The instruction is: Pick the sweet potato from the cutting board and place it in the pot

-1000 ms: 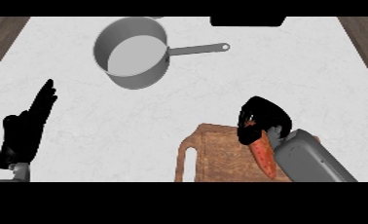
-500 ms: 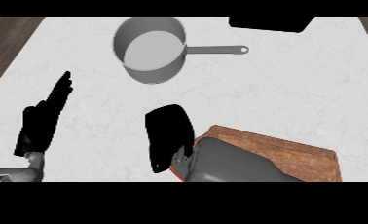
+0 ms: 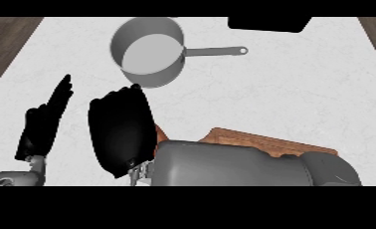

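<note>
Under the curled fingers of the right hand (image 3: 121, 131) sits the sweet potato (image 3: 160, 133), almost wholly hidden: only a thin orange-brown sliver of it shows at the hand's right edge, just past the fingers. Its shape and ends cannot be made out. The hand shows its black back to the view, fingers bent inward and wrapped round the sweet potato, and its grey forearm runs off toward the lower right

Beyond the fingertips of that hand, up and slightly right of them, stands the pot (image 3: 150, 54), grey with a pale inside, apart from the hand. Its straight handle points away to the right. The sweet potato is off the board and short of the pot, over the white counter (image 3: 294, 93)

Behind the wrist side of those fingers, to their right, lies the cutting board (image 3: 257, 141), brown wood, with the forearm covering much of it

Left of the right hand's fingers and near them, the left hand (image 3: 44, 126) rests at the lower left edge, its fingers straight and relaxed, pointing up the view and holding nothing

Far past the fingertips, right of the pot, a dark object (image 3: 268, 24) lies on the counter's far edge
</note>
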Tool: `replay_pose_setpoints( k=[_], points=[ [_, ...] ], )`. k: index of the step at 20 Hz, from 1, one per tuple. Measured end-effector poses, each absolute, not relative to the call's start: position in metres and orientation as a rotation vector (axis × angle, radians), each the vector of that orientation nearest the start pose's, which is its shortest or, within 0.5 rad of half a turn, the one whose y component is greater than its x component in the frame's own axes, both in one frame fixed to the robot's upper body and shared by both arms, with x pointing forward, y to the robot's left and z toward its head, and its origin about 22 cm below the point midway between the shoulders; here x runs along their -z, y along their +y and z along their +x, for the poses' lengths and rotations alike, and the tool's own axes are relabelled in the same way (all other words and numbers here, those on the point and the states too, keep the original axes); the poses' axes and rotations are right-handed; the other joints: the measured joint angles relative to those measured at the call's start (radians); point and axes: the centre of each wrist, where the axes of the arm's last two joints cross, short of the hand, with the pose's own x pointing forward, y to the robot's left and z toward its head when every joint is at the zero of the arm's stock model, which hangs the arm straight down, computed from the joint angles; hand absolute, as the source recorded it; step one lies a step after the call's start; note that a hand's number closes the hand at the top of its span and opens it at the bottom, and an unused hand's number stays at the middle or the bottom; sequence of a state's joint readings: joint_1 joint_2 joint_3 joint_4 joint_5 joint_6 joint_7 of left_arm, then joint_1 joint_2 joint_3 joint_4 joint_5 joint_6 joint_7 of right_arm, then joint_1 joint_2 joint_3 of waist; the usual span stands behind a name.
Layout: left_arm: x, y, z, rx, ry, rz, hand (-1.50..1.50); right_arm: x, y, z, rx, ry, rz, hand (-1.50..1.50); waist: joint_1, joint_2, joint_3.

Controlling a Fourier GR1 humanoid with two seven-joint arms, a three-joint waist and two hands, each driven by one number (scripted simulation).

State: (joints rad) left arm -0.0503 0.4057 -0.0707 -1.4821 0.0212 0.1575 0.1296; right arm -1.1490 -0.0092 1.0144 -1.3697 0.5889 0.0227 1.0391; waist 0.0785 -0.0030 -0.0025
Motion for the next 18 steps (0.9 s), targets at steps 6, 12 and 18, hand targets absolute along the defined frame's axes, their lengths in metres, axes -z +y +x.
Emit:
replay_pose_setpoints(
  k=[6,12,18],
  points=[
    [-0.019,0.313,0.253,0.200,-1.398,0.394,0.00,-0.196,0.080,0.239,-1.240,-1.792,-0.905,1.50,-0.014,0.002,0.000],
    [-0.024,0.319,0.250,0.189,-1.398,0.402,0.00,-0.220,0.085,0.262,-1.066,-1.857,-0.870,1.50,-0.024,0.005,0.001],
    [-0.026,0.323,0.246,0.180,-1.400,0.403,0.00,-0.229,0.085,0.297,-0.931,-1.875,-0.860,1.50,-0.029,0.008,0.001]
  ],
)
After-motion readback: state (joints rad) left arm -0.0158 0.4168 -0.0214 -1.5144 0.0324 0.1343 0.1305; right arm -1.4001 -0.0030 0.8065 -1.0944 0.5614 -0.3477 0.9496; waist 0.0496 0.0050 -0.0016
